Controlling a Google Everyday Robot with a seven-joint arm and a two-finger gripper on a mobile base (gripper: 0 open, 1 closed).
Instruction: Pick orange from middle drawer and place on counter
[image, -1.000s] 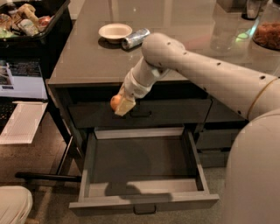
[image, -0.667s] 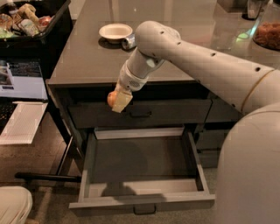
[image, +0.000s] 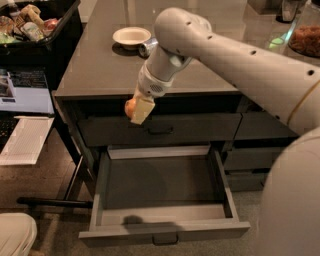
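I have the gripper (image: 135, 110) pinching the orange (image: 129, 106), its pale fingers pressed against the fruit's right side, so the orange shows on the gripper's left. The pair hangs in front of the shut top drawer (image: 160, 129), just out from the front lip of the counter surface (image: 95, 70). The middle drawer (image: 165, 200) stands pulled out well below the gripper, and the fruit is clear of it. By my reading the pick is done and the placing is what remains. What matters now is that the surface lies beyond the gripper, roughly level with it. I would have to raise the orange past the lip before reaching inward, or it could knock the edge. A white bowl (image: 131, 36) and a drink can (image: 147, 48) sit further back beyond the gripper, well apart from the near strip where I would set the fruit down.
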